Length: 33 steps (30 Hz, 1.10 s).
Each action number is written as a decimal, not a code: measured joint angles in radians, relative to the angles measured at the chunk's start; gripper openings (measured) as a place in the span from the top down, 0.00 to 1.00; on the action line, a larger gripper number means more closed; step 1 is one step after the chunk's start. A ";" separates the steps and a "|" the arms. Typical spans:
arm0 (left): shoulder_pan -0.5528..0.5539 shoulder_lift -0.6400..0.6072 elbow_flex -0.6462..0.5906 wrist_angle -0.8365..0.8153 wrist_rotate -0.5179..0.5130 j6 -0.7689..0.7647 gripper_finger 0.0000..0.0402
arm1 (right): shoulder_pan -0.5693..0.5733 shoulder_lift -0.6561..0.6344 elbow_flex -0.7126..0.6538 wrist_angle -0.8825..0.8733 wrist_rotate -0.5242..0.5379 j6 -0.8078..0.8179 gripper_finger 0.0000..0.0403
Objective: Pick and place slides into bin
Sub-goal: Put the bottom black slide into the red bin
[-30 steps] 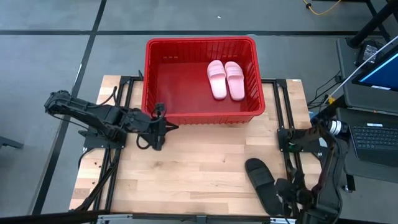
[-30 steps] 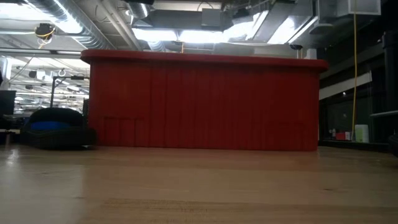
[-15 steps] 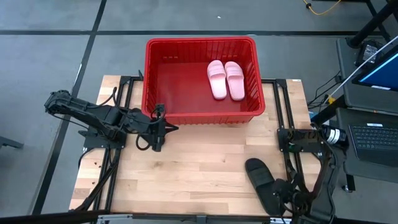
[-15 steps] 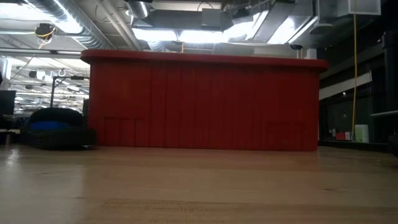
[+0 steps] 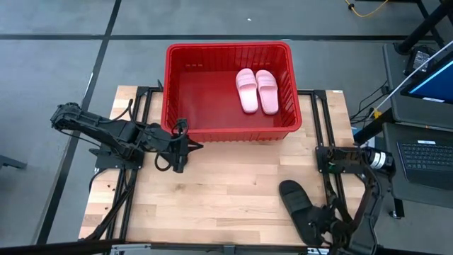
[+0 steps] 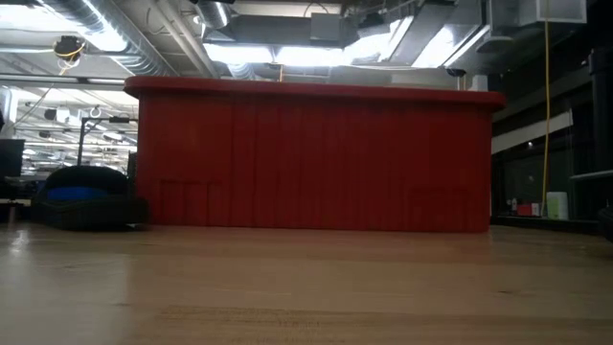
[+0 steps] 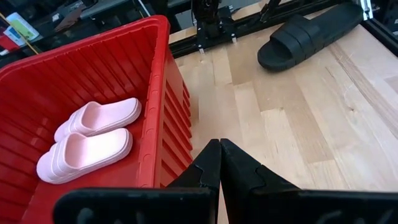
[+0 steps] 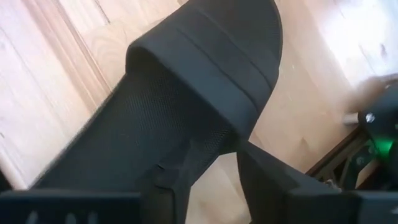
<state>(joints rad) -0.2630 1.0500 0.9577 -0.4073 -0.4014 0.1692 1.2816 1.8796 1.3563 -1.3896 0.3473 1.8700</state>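
The red bin [image 5: 170, 92] stands at the table's far middle. Two pale pink slides [image 5: 257, 91] lie side by side on its floor, soles down. One black slide [image 5: 297, 205] rests sole down on the wood at the near right. My right gripper [image 8: 217, 168] is open at that slide's near end: one finger [image 8: 168, 186] is over the footbed and the other [image 8: 267, 180] is outside the side edge. My left gripper [image 5: 188, 145] is shut and hovers just in front of the bin's near wall, holding nothing. My right gripper straddles the black slide's side edge [image 8: 211, 149] near its near end, slanting down from the table's near right. I cannot tell whether either finger touches the slide. The slide lies flat on the table.
Bare wood [image 5: 226, 191] lies between the two arms. Black frame rails [image 5: 322, 127] run along both sides of the table. A laptop and cables [image 5: 425, 152] sit beyond the right edge.
My right arm has shifted a little toward the black slide's near end, with its wrist moving toward the table's near edge. The slide, the bin and my left arm have stayed put.
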 joint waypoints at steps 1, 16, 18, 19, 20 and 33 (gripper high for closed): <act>0.000 0.000 0.000 0.000 0.000 0.000 1.00 | 0.000 0.005 0.000 0.000 0.000 -0.019 0.68; 0.000 0.000 0.000 0.000 0.003 0.000 1.00 | -0.046 0.039 -0.010 -0.077 0.000 -0.232 0.52; 0.000 0.000 0.000 -0.001 0.003 0.000 1.00 | -0.054 0.039 -0.017 -0.057 0.000 -0.255 0.54; 0.000 0.000 0.000 -0.001 0.003 0.000 1.00 | -0.057 0.039 -0.021 -0.050 0.000 -0.270 0.55; 0.000 0.000 0.000 -0.001 0.003 0.000 1.00 | -0.060 0.039 -0.025 -0.041 0.000 -0.283 0.56; 0.000 0.000 0.000 -0.001 0.003 0.000 1.00 | -0.068 0.039 -0.079 -0.030 -0.087 -0.307 0.59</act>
<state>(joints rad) -0.2630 1.0500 0.9577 -0.4080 -0.3988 0.1696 1.2137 1.9190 1.2774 -1.4192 0.2607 1.5626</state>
